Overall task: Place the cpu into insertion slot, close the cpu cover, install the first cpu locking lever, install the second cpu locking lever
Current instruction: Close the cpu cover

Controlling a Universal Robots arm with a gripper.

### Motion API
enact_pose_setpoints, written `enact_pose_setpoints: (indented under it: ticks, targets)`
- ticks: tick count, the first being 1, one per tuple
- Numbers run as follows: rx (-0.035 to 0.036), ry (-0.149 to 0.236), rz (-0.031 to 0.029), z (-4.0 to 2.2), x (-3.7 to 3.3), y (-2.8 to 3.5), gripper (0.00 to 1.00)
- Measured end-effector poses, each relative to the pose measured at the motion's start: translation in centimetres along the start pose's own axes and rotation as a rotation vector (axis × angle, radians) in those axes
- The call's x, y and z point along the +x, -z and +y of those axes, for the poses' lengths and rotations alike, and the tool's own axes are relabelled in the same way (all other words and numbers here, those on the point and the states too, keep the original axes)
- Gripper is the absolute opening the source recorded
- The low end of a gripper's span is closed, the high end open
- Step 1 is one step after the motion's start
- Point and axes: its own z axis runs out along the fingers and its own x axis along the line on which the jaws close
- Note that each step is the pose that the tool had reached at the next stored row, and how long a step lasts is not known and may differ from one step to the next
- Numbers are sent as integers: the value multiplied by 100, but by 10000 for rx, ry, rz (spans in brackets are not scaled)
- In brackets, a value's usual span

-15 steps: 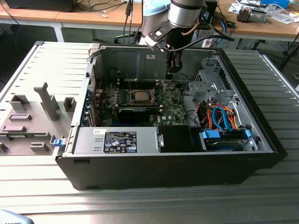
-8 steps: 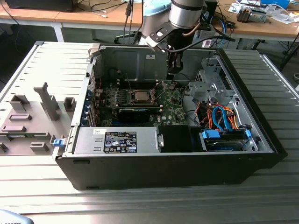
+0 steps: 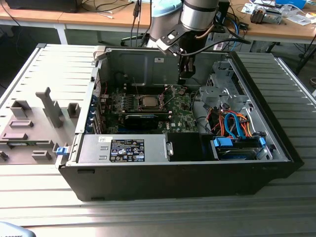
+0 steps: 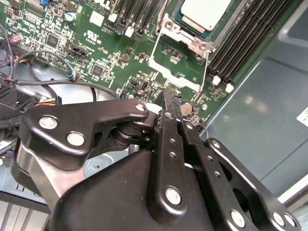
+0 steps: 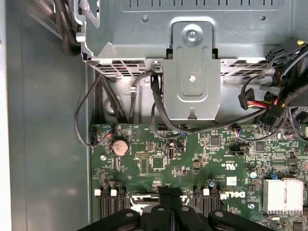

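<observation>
Gripper pinched together on nothing, hovering near the cpu.
Beyond it we see the cover standing open, this side of the cpu, which sits in the slot. We judge a skewed push could jam the cover. Cables lie well apart from the cpu.

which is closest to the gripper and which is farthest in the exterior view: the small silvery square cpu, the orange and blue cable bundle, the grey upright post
1. The small silvery square cpu, just to the exterior view's left of the gripper.
2. The orange and blue cable bundle, to the exterior view's right, inside the black case.
3. The grey upright post, outside the case, far to the exterior view's left.
</observation>
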Motion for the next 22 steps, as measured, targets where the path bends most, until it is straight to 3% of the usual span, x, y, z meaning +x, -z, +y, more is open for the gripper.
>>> enact_pose_setpoints:
  ticks: [16,22]
  targets:
    - [1,0,-1,153,-1,-19,11]
    - [0,30,23,156,0,-128,11]
